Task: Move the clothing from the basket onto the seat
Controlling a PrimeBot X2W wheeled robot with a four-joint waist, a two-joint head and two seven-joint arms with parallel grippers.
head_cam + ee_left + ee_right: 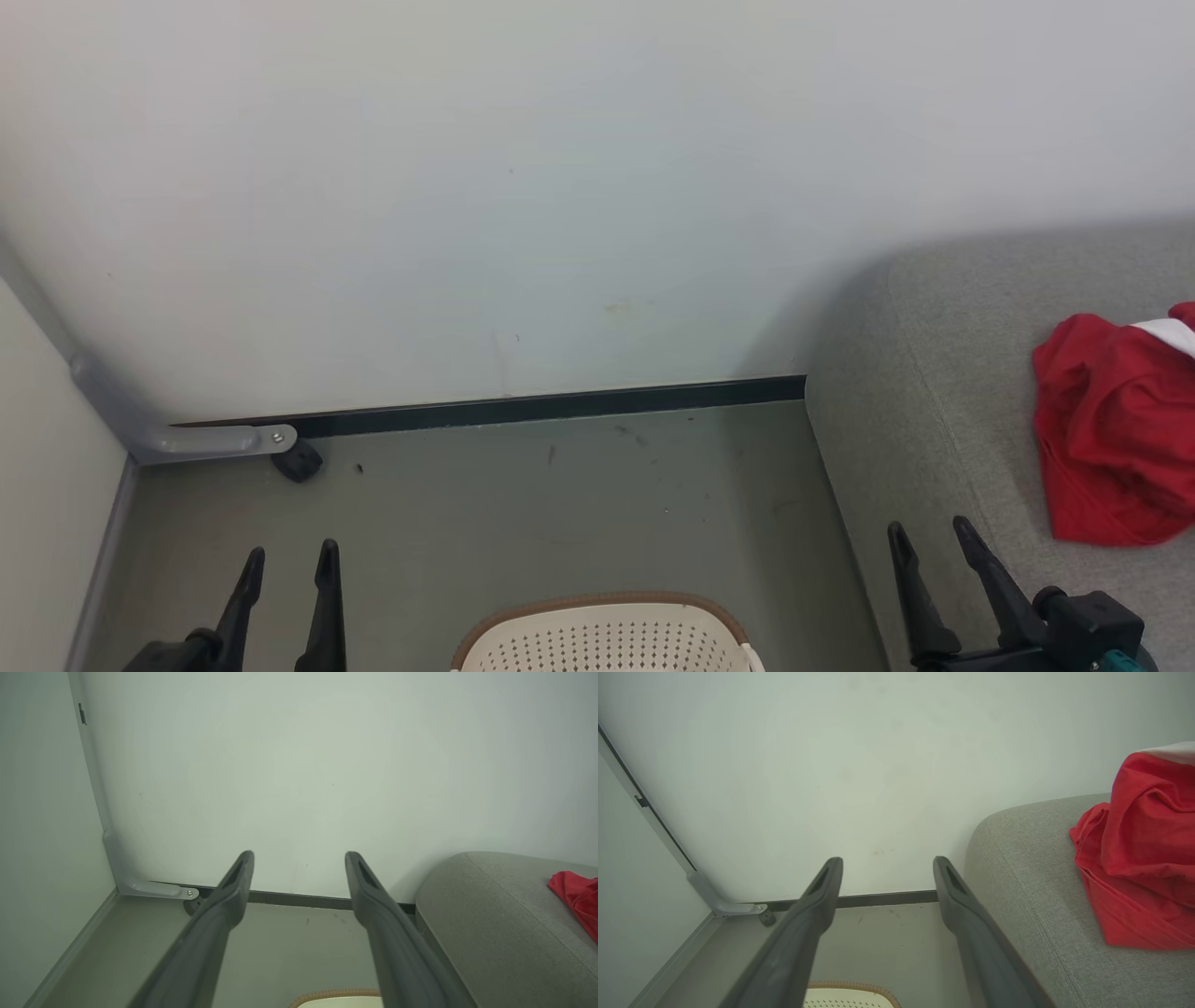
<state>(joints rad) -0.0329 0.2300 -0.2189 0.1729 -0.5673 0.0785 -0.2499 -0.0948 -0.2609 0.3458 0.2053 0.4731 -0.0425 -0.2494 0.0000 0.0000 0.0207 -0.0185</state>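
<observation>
Pale wall (560, 187), dark skirting (560, 408), grey-green floor (560, 504). At right, grey seat (934, 392) with red clothing (1111, 429) atop. Below, basket (597, 598) on floor. Spread wide, empty: left gripper (289, 560), right gripper (929, 541).

Soft, even, dim indoor light; faint shadow beside the seat (934, 392); wrist views bow at edges.
</observation>
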